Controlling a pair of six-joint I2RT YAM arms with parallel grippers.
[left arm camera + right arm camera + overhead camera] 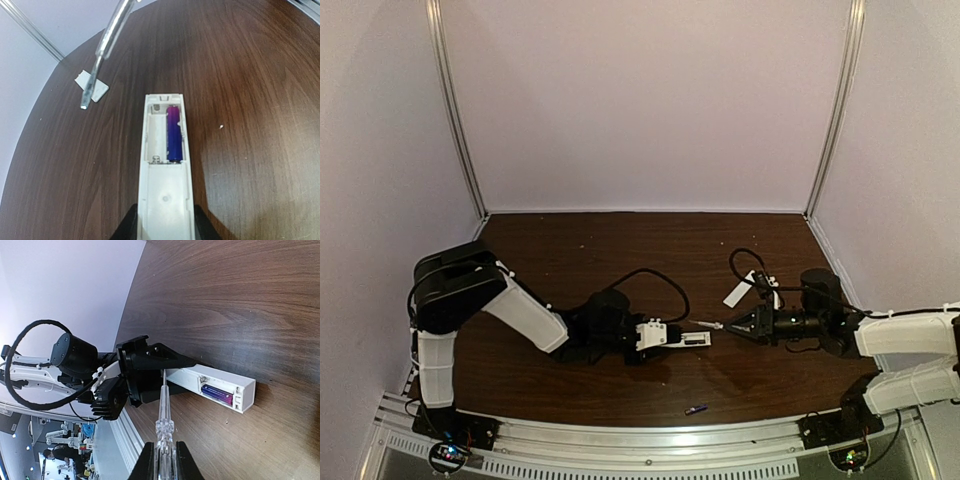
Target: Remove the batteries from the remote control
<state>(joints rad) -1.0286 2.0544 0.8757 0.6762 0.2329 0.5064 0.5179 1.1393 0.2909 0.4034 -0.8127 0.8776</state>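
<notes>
Remote control (685, 338) lies mid-table, its left end clamped in left gripper (165, 227). Right gripper (162, 462) is pinched on screwdriver (163, 410), tip just off the remote's right end. Remote's prob. light, stiff, slick plastic; hold by side walls, clear of bay. Left wrist cam shows one purple battery (173, 135) in bay, other slot empty. Top cam can't show that, but has a small purplish item (695, 409) by near edge.

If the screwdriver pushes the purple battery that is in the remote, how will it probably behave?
The battery lies snug against the wall of the remote control, so it will probably resist, then pop out suddenly. It looks round and glossy, so once free it would likely roll on the table and slip off a metal tip.
</notes>
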